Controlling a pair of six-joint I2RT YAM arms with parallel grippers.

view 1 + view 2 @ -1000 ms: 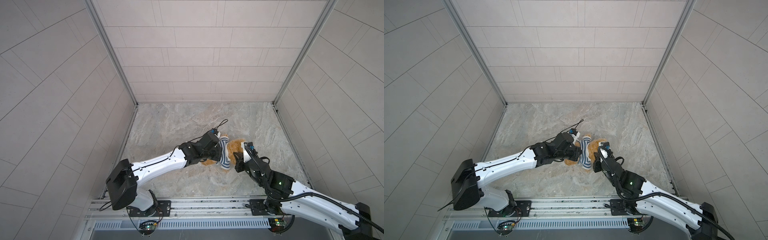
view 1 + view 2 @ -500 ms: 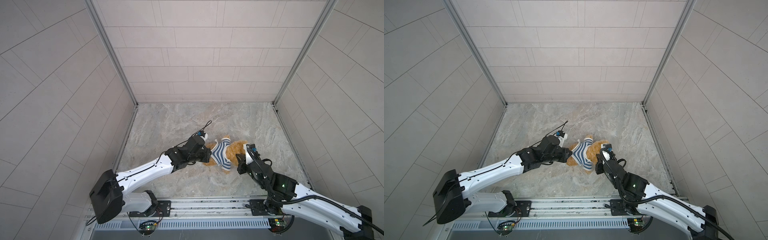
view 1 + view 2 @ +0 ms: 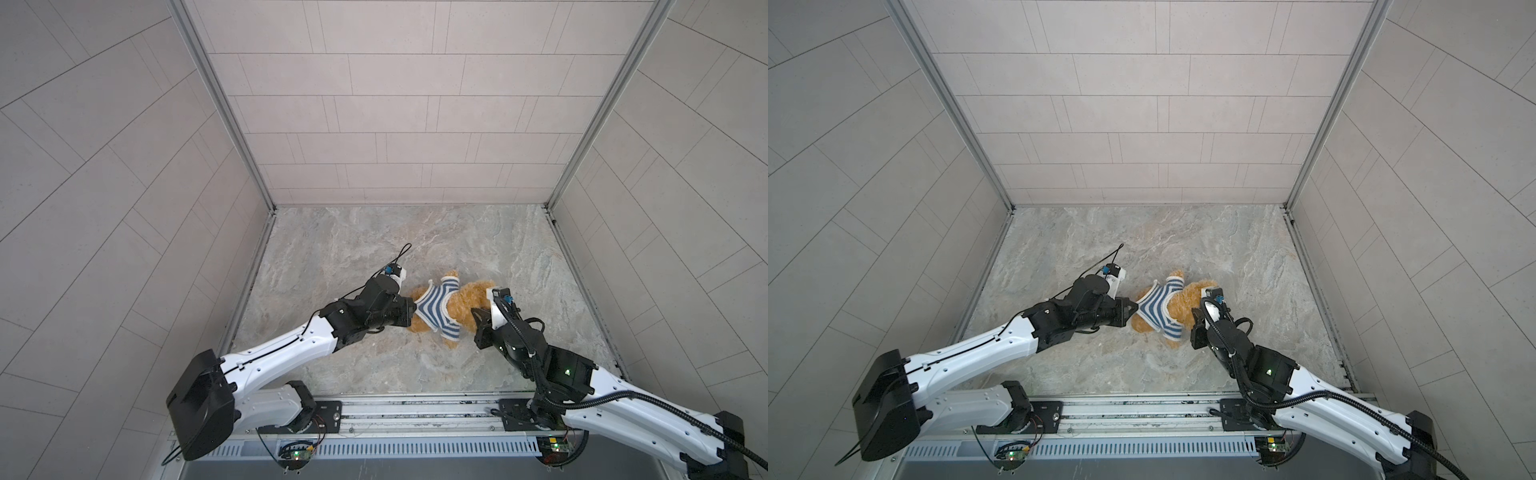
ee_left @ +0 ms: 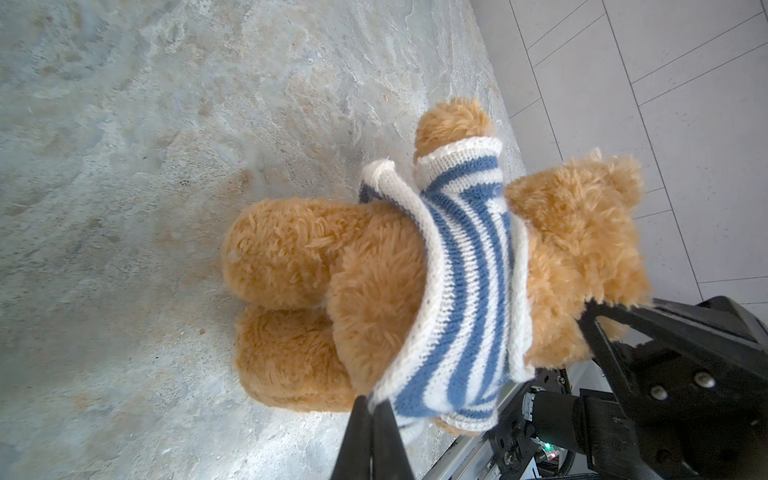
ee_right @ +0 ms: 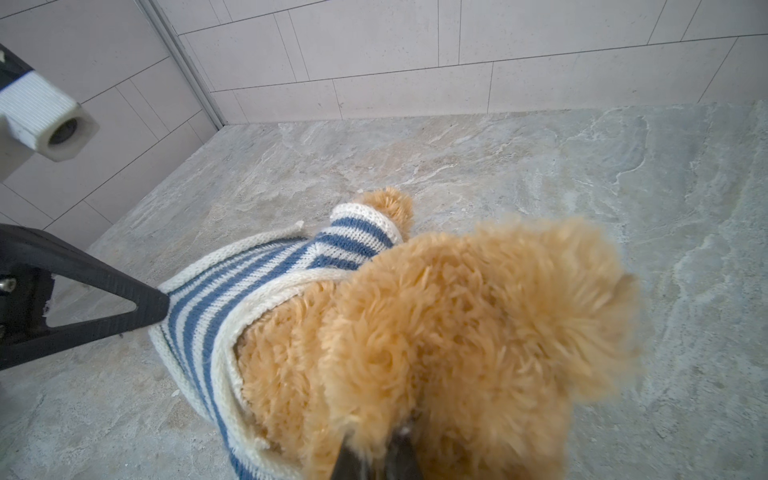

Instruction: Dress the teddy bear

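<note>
Golden-brown plush, both top views: the fluffy teddy bear [image 3: 467, 303] lies on the grey marbled tabletop [image 3: 374, 249] between both pairs of jaws, with the blue-and-white striped knit shirt [image 3: 436, 305] on its torso.
Left wrist view: left gripper [image 4: 374, 405], jaws pinched shut on the shirt's hem.
Right wrist view: right gripper [image 5: 374, 446], jaws closed tight in the bear's head fur.

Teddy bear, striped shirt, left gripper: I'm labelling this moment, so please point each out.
teddy bear [image 4: 374, 299]: left wrist view, fur of its lower body.
striped shirt [image 3: 434, 309]: in a top view, middle of its stripes.
left gripper [image 4: 371, 409]: left wrist view, shut fingertips pinching the shirt's hem.
</note>
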